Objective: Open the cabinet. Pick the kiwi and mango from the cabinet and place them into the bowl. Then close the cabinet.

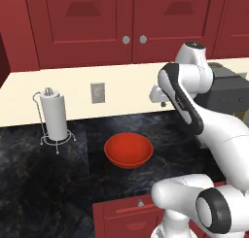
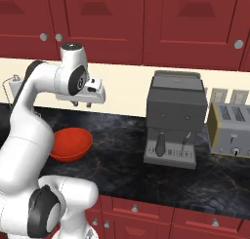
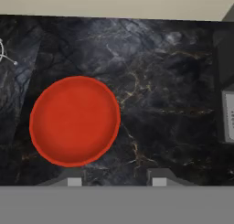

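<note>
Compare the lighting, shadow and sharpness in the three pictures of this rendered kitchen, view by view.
Left base view: even, flat light; the round orange-red glossy bowl casts only a faint shadow on the dark marble counter. Right base view: equally even, no glare on the grey coffee machine. Hand view: softest of the three, marble veins blurred, bowl edge slightly fuzzy.

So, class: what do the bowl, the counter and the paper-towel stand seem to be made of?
Bowl: glossy orange-red, probably glazed ceramic or plastic, judging by its smooth sheen. Counter: polished black stone, marble-like, with pale and golden veins. Paper-towel stand: thin silvery wire, likely metal.
</note>
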Tool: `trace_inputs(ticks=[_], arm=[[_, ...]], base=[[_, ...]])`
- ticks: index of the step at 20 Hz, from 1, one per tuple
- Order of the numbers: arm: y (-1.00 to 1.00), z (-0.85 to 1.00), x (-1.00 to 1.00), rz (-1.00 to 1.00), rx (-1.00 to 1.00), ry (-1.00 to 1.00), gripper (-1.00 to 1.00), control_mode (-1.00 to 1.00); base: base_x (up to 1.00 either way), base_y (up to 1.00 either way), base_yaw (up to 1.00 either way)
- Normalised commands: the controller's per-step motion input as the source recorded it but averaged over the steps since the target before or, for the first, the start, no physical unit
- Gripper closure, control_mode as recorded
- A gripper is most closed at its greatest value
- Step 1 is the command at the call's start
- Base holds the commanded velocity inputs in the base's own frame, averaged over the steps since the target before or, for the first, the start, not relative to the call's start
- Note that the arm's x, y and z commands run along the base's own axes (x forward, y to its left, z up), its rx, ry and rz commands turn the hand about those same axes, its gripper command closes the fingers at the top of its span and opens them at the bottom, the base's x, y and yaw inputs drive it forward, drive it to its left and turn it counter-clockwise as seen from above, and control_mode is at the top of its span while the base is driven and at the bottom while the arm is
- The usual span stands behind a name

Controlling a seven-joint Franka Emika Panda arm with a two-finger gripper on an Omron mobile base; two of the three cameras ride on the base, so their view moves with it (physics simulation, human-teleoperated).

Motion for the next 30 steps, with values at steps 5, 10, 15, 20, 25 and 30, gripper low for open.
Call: trace_inputs(ticks=[5,10,15,20,25,30], arm=[[0.00,0.00,-0.12,0.01,-0.02,-0.06,-1.00,-1.00],[0.00,0.05,-0.45,0.06,0.00,-0.28,-1.00,-1.00],[0.01,0.22,-0.30,0.02,0.00,-0.31,-1.00,-1.00],[0.00,0.35,-0.36,0.01,0.00,-0.36,-1.00,-1.00],[0.02,0.34,-0.27,0.01,0.00,-0.37,-1.00,-1.00],[0.20,0.32,0.00,0.00,0.00,-0.23,-1.00,-1.00]], base=[[0.00,0.00,0.00],[0.00,0.00,0.00],[0.00,0.00,0.00],[0.00,0.00,0.00],[0.00,0.00,0.00],[0.00,0.00,0.00]])
